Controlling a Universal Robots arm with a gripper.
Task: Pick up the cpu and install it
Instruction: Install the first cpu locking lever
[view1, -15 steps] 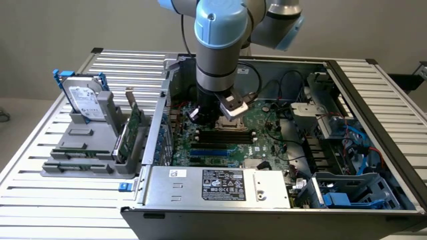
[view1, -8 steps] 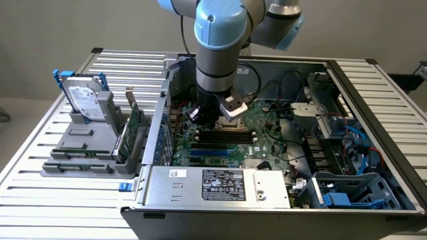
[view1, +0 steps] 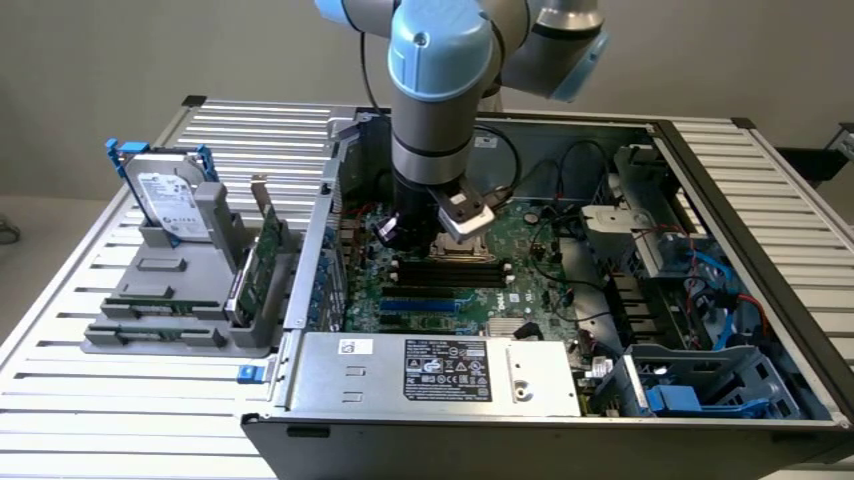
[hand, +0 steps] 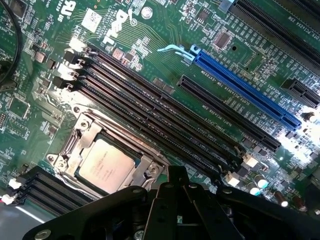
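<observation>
Claw: one, black, closest to wrist lens, fingers together, nothing held, tips in view | cpu: one, seated in socket frame on motherboard | blue slot: one | exterior view: arm hides part of socket; hard drive upright on counter.

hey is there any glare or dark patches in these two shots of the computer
Exterior view: even room light; the arm shades the motherboard beneath it, and the case's right side is dim. Wrist view: glare on the cpu top and blown-out spots at the board edge; the gripper is a dark, soft-edged mass.
</observation>
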